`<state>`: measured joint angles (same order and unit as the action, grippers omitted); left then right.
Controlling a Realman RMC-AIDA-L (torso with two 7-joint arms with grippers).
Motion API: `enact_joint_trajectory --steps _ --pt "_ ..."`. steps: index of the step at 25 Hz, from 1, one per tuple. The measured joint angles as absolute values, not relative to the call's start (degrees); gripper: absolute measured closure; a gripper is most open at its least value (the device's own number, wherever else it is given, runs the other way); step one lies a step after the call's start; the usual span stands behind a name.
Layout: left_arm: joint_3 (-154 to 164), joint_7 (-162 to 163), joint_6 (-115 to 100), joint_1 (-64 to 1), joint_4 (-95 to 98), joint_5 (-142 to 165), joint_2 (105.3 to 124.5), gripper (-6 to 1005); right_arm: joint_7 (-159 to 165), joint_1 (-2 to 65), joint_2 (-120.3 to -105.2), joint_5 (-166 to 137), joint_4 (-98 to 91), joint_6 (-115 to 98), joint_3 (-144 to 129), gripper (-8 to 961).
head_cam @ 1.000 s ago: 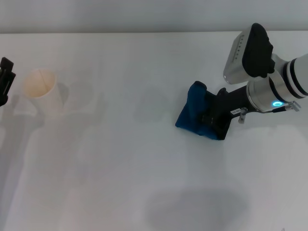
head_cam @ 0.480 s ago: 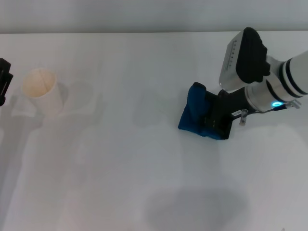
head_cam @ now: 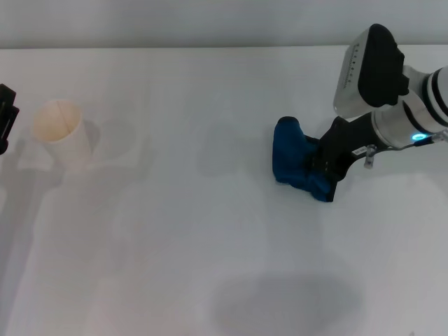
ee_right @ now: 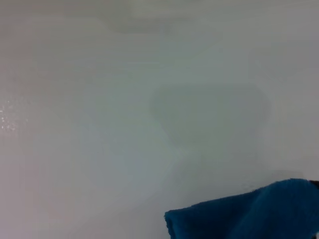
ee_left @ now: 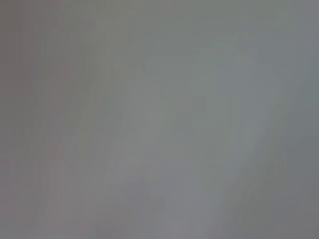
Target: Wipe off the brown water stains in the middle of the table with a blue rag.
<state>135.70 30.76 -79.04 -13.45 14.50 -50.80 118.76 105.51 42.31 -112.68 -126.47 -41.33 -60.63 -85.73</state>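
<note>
The blue rag point(head_cam: 292, 161) lies bunched on the white table point(head_cam: 175, 245), right of its middle. My right gripper point(head_cam: 323, 166) is shut on the rag's right side, pressing down from the right. The rag's edge also shows in the right wrist view point(ee_right: 249, 214). No tan stain shows clearly; only a faint greyish patch point(head_cam: 217, 150) lies on the table just left of the rag, and it shows faintly in the right wrist view point(ee_right: 209, 109). My left gripper point(head_cam: 7, 115) is parked at the far left edge, only partly in view.
A white paper cup point(head_cam: 61, 134) stands upright at the far left, next to the left gripper. A soft shadow point(head_cam: 287, 301) falls on the table's front. The left wrist view shows only a blurred grey surface.
My right gripper has drawn back to the right and a little farther away, dragging the rag with it. The rag is more bunched than before. The left arm has not moved.
</note>
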Motion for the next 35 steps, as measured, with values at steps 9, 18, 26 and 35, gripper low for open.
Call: enact_joint_trajectory --steps 9,18,26,35 --pt "135.7 30.76 -79.04 -13.47 14.5 -50.8 118.74 124 106.93 41.61 -113.37 -126.32 -44.38 -65.7 -82.72 814" --pt "135.7 30.77 -79.03 -13.79 14.5 -50.89 118.74 123 108.06 39.64 -114.71 -126.38 -47.46 -64.77 -81.18 753" --pt "135.63 30.78 -79.0 -13.72 14.5 -50.89 118.74 123 108.04 35.38 -115.41 -120.55 -50.66 -64.04 -71.39 429" --pt "135.54 29.11 -79.06 -13.88 14.5 -50.88 118.77 124 94.63 26.7 -115.1 -77.66 -40.3 -68.08 -60.71 121"
